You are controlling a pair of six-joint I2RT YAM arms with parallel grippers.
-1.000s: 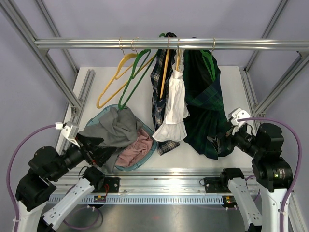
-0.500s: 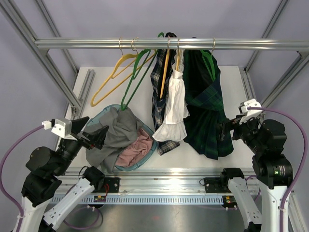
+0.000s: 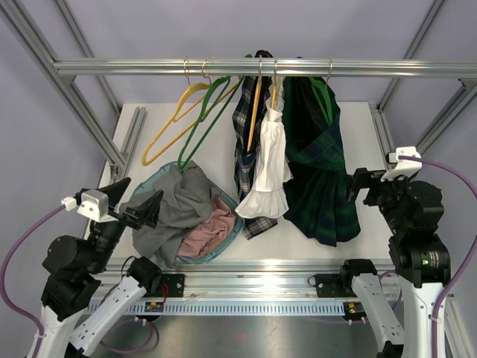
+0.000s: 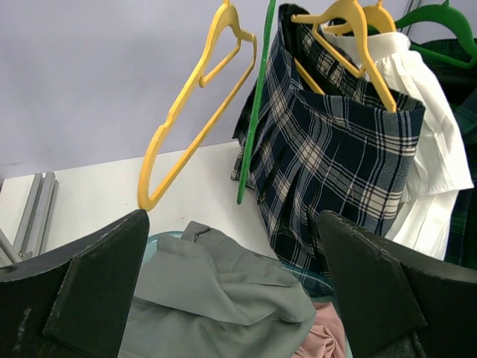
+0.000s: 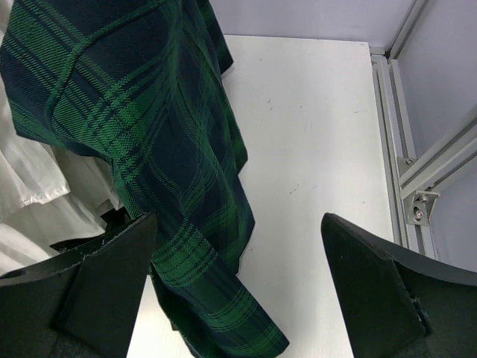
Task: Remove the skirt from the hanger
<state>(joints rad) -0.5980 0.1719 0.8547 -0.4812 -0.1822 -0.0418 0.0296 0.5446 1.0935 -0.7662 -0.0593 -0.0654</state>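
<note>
Overhead, 3 skirts (image 3: 270,164) hung upper centre, 2 bare hangers (image 4: 141,195) upper left, 1 basket (image 3: 237,227) lower left, left jaws and right jaws wide, empty.

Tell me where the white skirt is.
Top view: the white skirt hangs from the rail near its middle, between the navy plaid skirt on its left and the green plaid skirt on its right.

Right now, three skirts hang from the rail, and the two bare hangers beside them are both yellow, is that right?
Not quite: only one is a yellow hanger; the other is a green hanger, as the left wrist view shows. The checked skirt, white skirt and green tartan skirt do hang from the rail.
</note>
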